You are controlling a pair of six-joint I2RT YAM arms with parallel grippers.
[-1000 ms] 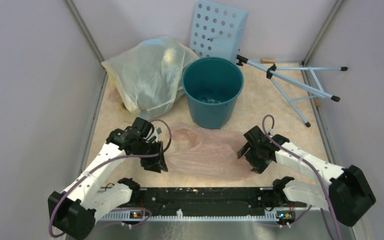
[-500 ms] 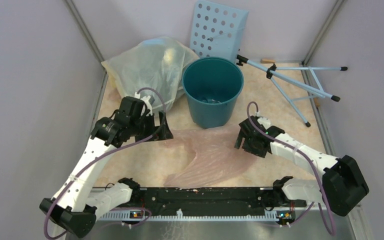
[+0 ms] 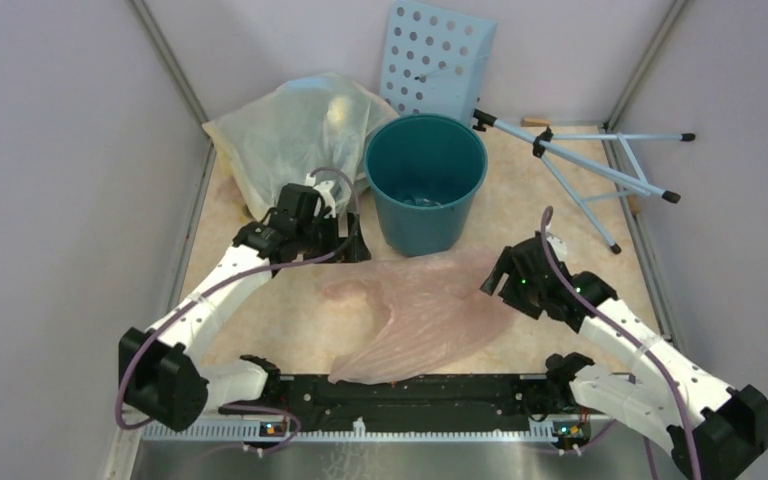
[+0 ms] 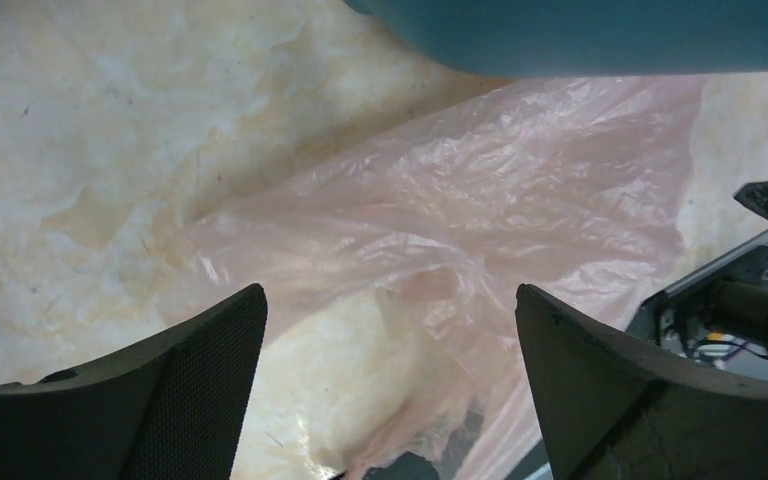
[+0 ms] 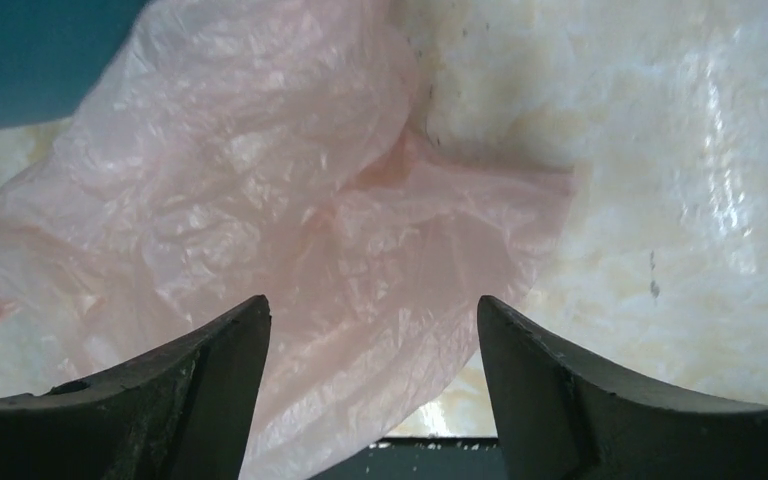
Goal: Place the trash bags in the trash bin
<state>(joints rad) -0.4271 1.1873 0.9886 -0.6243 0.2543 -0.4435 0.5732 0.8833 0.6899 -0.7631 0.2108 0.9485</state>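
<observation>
Left gripper (image 3: 348, 243) has its jaws spread wide and grips nothing; the pale-pink trash bag (image 3: 422, 308) lies on the surface below and ahead of its fingertips. Right gripper (image 3: 501, 281) is likewise spread wide and unloaded, positioned over the bag's opposite edge. The bag is crumpled flat between the two grippers, and its near tip reaches the black base rail (image 3: 460, 388).

The teal trash bin (image 3: 426, 190) stands upright just beyond the bag, just beside the left gripper and farther from the right one. In the left wrist view, the bin wall (image 4: 580, 35) sits directly past the bag (image 4: 440, 220).

A bulging yellowish-clear sack (image 3: 295, 150) lies behind the left gripper, touching the bin's side. A perforated light-blue panel (image 3: 438, 62) leans behind the bin. A folded light-blue tripod (image 3: 538, 143) lies beyond the right gripper, well apart from it.

The tabletop (image 3: 290, 320) is beige and marbled, enclosed by pale lilac walls (image 3: 60, 150).
</observation>
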